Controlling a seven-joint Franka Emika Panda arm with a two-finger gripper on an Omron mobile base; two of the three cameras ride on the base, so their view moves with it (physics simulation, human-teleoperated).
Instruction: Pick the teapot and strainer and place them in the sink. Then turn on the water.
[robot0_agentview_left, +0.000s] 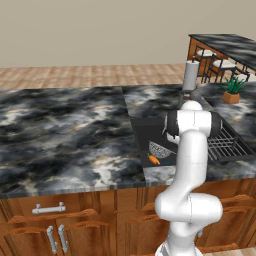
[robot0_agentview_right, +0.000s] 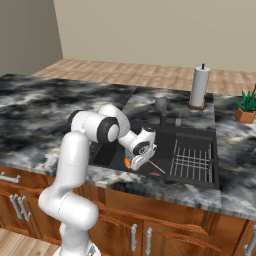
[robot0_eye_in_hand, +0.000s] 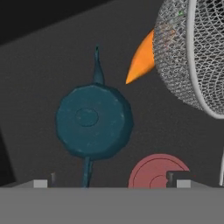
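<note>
The teal teapot (robot0_eye_in_hand: 94, 120) sits on the black floor of the sink (robot0_eye_in_hand: 39, 87), seen from straight above with its spout pointing away. My gripper (robot0_eye_in_hand: 111, 183) hangs over it, open, its fingertips (robot0_eye_in_hand: 40, 183) wide apart and touching nothing. The silver mesh strainer (robot0_eye_in_hand: 188, 57) lies in the sink to the right of the teapot, beside an orange carrot (robot0_eye_in_hand: 142, 59). From the left base camera the strainer (robot0_agentview_left: 161, 149) and carrot (robot0_agentview_left: 153, 160) show in the sink (robot0_agentview_left: 145, 131), partly behind my arm. From the right base camera the gripper (robot0_agentview_right: 136, 161) reaches down into the sink (robot0_agentview_right: 192, 136).
A reddish round disc (robot0_eye_in_hand: 157, 170) lies on the sink floor near the teapot. A grey wire rack (robot0_agentview_right: 192, 162) fills the sink's right part, and the faucet (robot0_agentview_right: 161, 107) stands behind it. A paper towel roll (robot0_agentview_right: 199, 87) and a potted plant (robot0_agentview_right: 246, 107) stand on the counter.
</note>
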